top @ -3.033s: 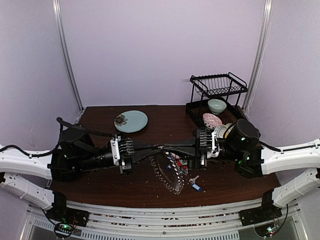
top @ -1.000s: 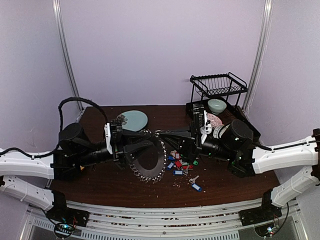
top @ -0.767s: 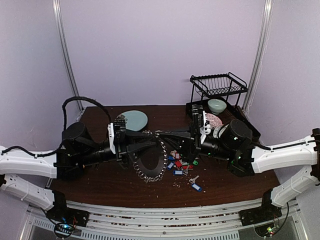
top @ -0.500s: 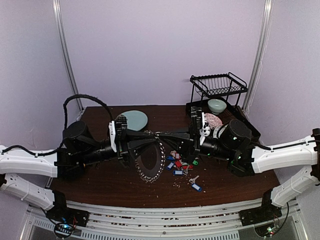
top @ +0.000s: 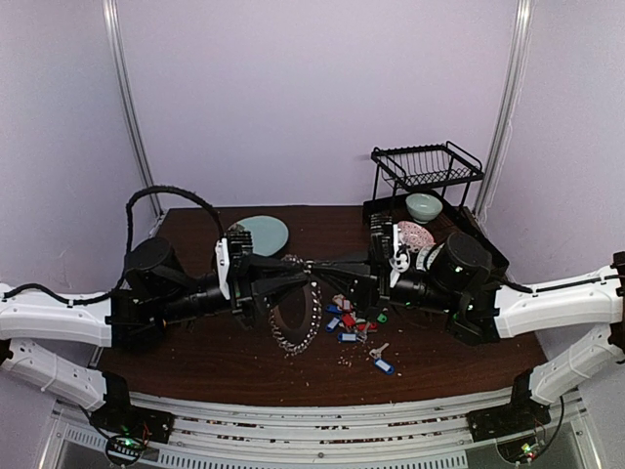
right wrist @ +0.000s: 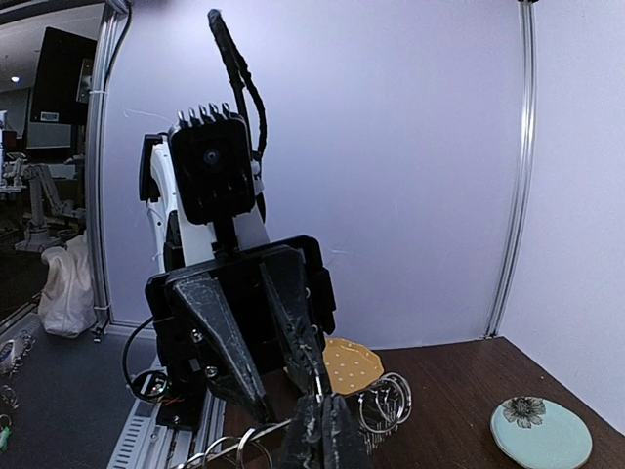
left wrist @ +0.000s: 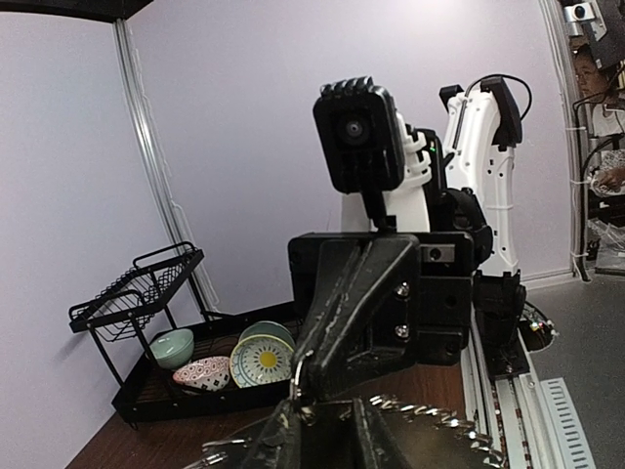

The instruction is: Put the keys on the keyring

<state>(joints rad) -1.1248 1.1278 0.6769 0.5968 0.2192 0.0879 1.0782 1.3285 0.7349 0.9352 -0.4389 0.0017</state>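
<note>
Status: keyring (top: 311,327) is up off the table (top: 195,352), hanging just under the spot where my two jaws meet nose to nose. Right gripper (right wrist: 318,410) is pinched closed on the ring wire at the top. Left gripper (top: 301,272) comes at the same stretch of wire from the other side. The right wrist view shows a gap between its fingers (right wrist: 293,332), so it's slightly open and straddling the wire. Can't confirm it clamps anything.

Step, as I read it: ring set-up only, no key in either jaw. Tagged keys (top: 350,319) lie loose on the table below my right jaws, one blue-tagged key (top: 383,366) further back toward my bases.

Next: one jaw has to carry the ring alone so the other can drop for a key. Ring's opening isn't visible and needs finding first.

In the way: the ring's fringe of small metal loops dangles near the pile and could snag or scatter it. Plate (top: 257,234) is beyond the left jaws, dish rack (top: 427,166) with bowls (top: 414,234) behind the right arm, both well apart.
</note>
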